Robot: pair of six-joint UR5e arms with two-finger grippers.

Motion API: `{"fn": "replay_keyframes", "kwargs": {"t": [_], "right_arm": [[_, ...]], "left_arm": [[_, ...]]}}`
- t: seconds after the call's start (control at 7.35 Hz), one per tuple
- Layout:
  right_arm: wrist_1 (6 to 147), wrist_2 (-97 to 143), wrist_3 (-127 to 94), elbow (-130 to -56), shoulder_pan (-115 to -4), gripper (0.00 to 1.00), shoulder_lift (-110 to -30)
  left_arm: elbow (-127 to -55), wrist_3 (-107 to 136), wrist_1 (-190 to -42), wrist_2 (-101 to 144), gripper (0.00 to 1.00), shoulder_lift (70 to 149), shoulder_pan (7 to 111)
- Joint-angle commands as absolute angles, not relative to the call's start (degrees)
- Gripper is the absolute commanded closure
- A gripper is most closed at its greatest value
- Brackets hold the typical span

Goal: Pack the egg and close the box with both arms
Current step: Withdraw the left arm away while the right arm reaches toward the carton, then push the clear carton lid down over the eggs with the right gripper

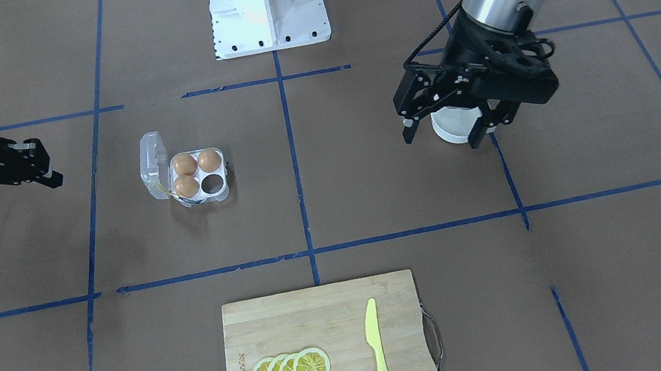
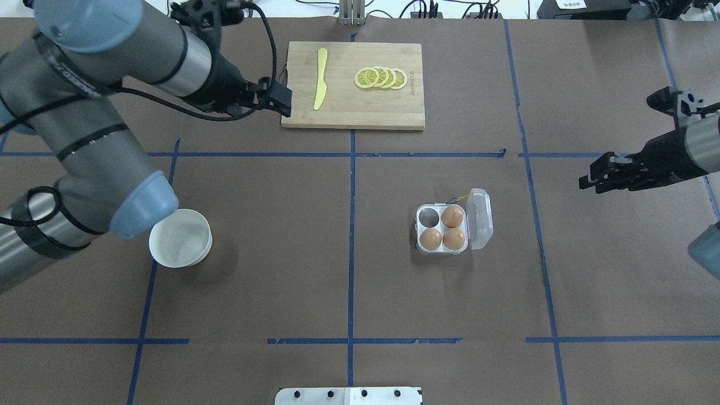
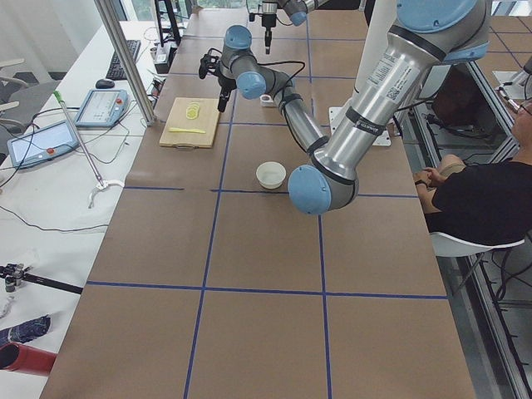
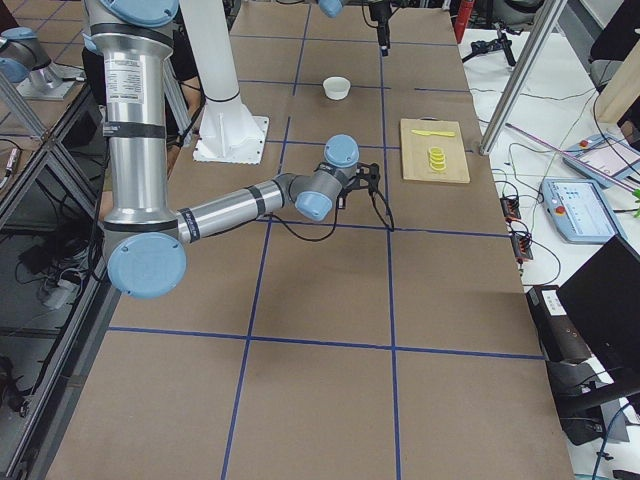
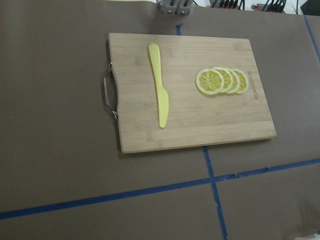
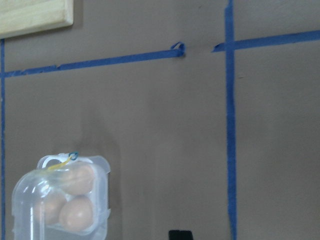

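Note:
The clear egg box [image 1: 200,179] lies with its lid [image 1: 155,166] open. Three orange-brown eggs fill three cups, one of them [image 1: 184,164] at the back; the fourth cup [image 1: 211,183] is empty. The box also shows in the overhead view [image 2: 441,228] and at the bottom left of the right wrist view [image 6: 60,200]. My left gripper [image 1: 443,134] is open and empty, held high, far from the box. My right gripper [image 2: 588,181] hovers beside the box on the lid's side, apart from it, and looks shut and empty.
A round white bowl [image 2: 180,246] stands on the left arm's side and looks empty. A wooden cutting board [image 2: 360,109] with a yellow knife [image 2: 320,79] and lemon slices [image 2: 381,78] lies at the far edge. The white pedestal [image 1: 267,5] stands at the robot's side.

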State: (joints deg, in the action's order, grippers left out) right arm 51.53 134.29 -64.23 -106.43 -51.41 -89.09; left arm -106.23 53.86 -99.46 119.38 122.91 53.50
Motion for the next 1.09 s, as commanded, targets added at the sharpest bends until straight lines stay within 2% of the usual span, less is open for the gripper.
{"fn": "replay_keyframes", "kwargs": {"t": [0.0, 0.14, 0.41, 0.82, 0.95], "right_arm": [[52.1, 133.0, -64.3, -106.2, -46.0, 1.0, -85.1], [52.2, 129.8, -64.3, -105.4, -42.6, 1.0, -82.9], [59.5, 128.2, -64.4, -100.7, -40.3, 1.0, -70.4], [63.7, 122.3, -70.2, -96.7, -35.3, 1.0, -57.8], [64.1, 122.2, -72.6, -96.7, -35.2, 0.65, -55.7]], "left_arm": [[-106.5, 50.5, -99.0, 120.3, 0.0, 121.7, 56.5], [-106.4, 49.6, -99.1, 120.3, 0.0, 121.7, 56.6], [-106.4, 46.4, -99.7, 120.4, 0.0, 119.1, 56.9], [-106.3, 43.9, -99.8, 120.5, 0.0, 117.3, 57.6], [-106.3, 43.8, -99.8, 120.5, 0.0, 115.9, 57.6]]}}
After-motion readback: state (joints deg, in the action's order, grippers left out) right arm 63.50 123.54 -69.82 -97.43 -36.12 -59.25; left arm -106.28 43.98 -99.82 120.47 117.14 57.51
